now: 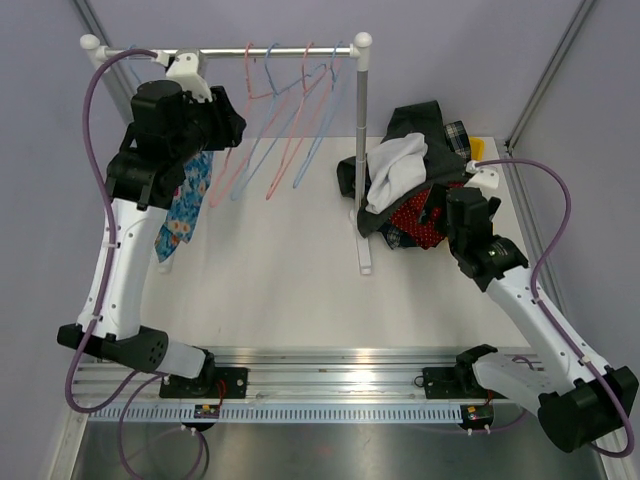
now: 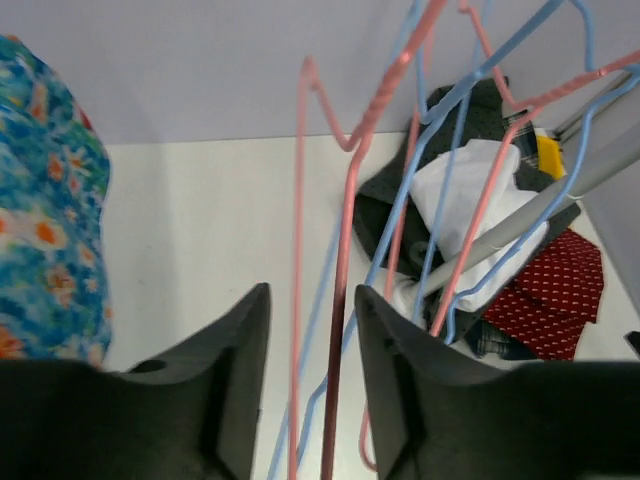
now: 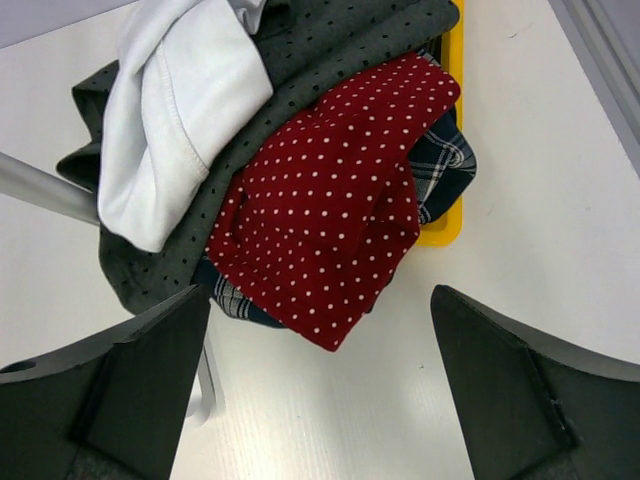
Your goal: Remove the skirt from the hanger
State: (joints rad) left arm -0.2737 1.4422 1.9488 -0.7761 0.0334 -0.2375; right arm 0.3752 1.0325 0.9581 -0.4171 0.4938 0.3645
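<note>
A blue floral skirt (image 1: pixel 186 205) hangs at the left end of the rack's rail (image 1: pixel 270 50); it also fills the left edge of the left wrist view (image 2: pixel 45 200). Its hanger is hidden behind my left arm. My left gripper (image 1: pixel 230 125) is raised at the rail, just right of the skirt. It is open (image 2: pixel 312 290), with the wire of an empty pink hanger (image 2: pixel 345 300) running between its fingers without being clamped. My right gripper (image 1: pixel 462 208) is open and empty (image 3: pixel 320 295) above a pile of clothes (image 3: pixel 330 220).
Several empty pink and blue hangers (image 1: pixel 290 130) hang along the rail. The rack's right post (image 1: pixel 362 150) stands mid-table on a foot (image 1: pixel 365 262). The clothes pile (image 1: pixel 415 185) lies on a yellow tray (image 3: pixel 450 232) at the back right.
</note>
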